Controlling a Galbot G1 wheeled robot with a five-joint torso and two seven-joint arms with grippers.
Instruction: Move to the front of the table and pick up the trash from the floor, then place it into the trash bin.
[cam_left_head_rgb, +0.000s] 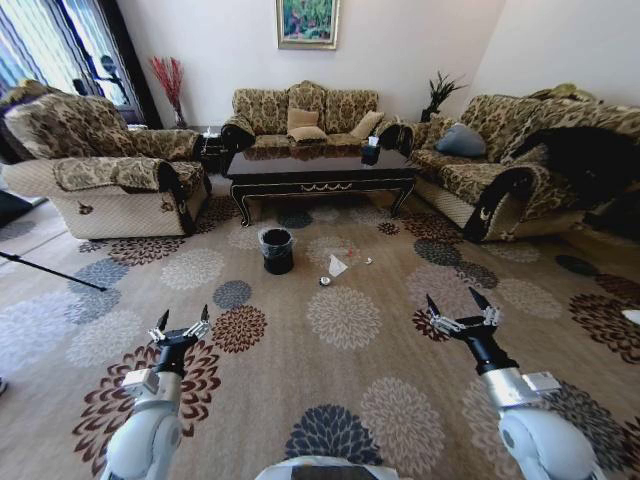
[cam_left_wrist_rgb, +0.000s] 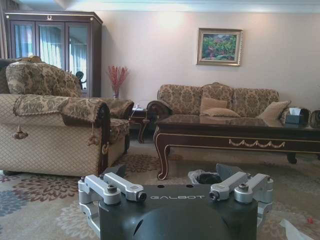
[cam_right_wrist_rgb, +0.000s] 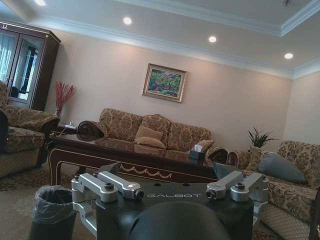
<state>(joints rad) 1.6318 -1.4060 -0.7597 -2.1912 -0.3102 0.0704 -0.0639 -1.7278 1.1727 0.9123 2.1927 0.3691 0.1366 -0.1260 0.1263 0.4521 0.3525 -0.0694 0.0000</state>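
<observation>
The dark glossy table (cam_left_head_rgb: 320, 172) stands across the room in front of the far sofa. On the carpet before it sits the small black trash bin (cam_left_head_rgb: 277, 250) with a clear liner. The trash lies just right of the bin: a folded white paper piece (cam_left_head_rgb: 337, 265), a small round can (cam_left_head_rgb: 325, 281), a small red scrap (cam_left_head_rgb: 350, 252) and a tiny scrap (cam_left_head_rgb: 368, 261). My left gripper (cam_left_head_rgb: 184, 318) and right gripper (cam_left_head_rgb: 453, 300) are raised near me, both open and holding nothing, well short of the trash. From the right wrist view, the bin (cam_right_wrist_rgb: 52, 210) and table (cam_right_wrist_rgb: 125, 155) sit beyond that gripper (cam_right_wrist_rgb: 175, 194).
An armchair (cam_left_head_rgb: 110, 170) stands at the left and a long sofa (cam_left_head_rgb: 500, 160) at the right. A tissue box (cam_left_head_rgb: 370, 152) rests on the table. A dark rod (cam_left_head_rgb: 50, 270) lies on the floor at the left. Patterned carpet stretches between me and the bin.
</observation>
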